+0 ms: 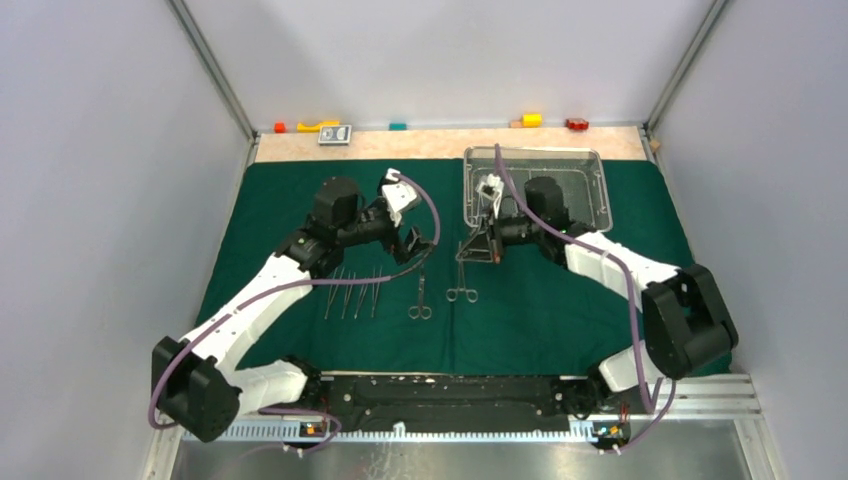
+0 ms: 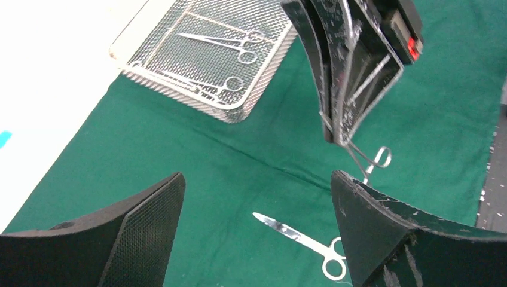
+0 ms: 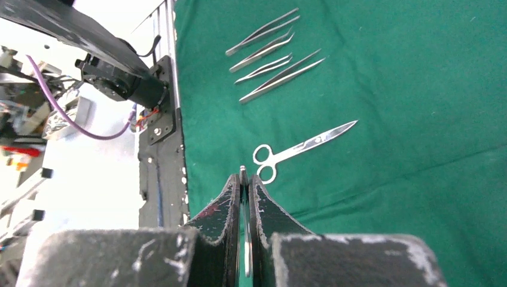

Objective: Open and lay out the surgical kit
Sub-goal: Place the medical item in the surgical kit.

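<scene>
The dark green cloth (image 1: 560,300) lies spread flat on the table. The wire-mesh tray (image 1: 590,160) sits on it at the back right, also in the left wrist view (image 2: 179,66), with two ring-handled clamps (image 2: 222,40) inside. Several tweezers (image 1: 350,293) and scissors (image 1: 420,298) lie in a row on the cloth, also in the right wrist view: the tweezers (image 3: 269,57) and the scissors (image 3: 305,142). My left gripper (image 1: 412,243) is open and empty above the scissors (image 2: 299,238). My right gripper (image 1: 478,248) is shut on a ring-handled clamp (image 1: 462,285), rings hanging low over the cloth (image 2: 376,158).
Small coloured blocks (image 1: 318,126) and a grey device (image 1: 335,134) line the bare tabletop strip behind the cloth. More blocks (image 1: 531,119) sit at the back right. The arms' metal base rail (image 1: 450,390) runs along the near edge.
</scene>
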Robot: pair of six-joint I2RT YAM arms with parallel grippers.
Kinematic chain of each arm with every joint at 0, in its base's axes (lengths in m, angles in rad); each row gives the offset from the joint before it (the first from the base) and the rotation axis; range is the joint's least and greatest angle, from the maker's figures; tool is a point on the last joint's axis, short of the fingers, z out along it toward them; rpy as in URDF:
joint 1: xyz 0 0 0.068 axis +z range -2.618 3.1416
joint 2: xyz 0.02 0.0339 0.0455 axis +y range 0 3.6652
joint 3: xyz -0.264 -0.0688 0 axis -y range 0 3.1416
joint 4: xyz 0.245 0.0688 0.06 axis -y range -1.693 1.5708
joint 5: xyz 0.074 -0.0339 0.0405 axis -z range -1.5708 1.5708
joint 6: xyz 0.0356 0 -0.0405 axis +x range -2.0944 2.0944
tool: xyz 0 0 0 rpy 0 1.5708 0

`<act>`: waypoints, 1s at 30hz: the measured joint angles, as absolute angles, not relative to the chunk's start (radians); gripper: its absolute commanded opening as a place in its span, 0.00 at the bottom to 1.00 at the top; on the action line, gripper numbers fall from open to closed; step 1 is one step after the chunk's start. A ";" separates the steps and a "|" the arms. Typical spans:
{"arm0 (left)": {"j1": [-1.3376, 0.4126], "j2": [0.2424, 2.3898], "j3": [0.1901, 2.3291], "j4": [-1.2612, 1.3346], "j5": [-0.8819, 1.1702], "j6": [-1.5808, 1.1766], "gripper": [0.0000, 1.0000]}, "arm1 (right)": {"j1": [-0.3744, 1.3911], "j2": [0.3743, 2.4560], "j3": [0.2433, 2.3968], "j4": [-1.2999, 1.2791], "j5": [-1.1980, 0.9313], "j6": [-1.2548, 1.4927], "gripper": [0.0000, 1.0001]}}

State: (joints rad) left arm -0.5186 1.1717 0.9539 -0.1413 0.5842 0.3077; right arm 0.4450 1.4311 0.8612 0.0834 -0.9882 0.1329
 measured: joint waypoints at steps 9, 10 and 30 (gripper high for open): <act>-0.500 1.130 0.954 -0.187 0.499 0.309 0.99 | 0.489 1.673 0.857 0.283 -1.018 0.320 0.00; -0.500 1.129 0.954 -0.187 0.499 0.309 0.99 | 0.489 1.698 0.857 0.302 -1.019 0.339 0.00; -0.498 1.129 0.953 -0.180 0.531 0.289 0.99 | 0.496 1.900 0.887 0.427 -1.054 0.457 0.00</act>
State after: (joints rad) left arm -0.4984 1.1290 0.9535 -0.1799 0.5308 0.2893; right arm 0.4957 1.9003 0.8871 0.4274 -1.0538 0.4568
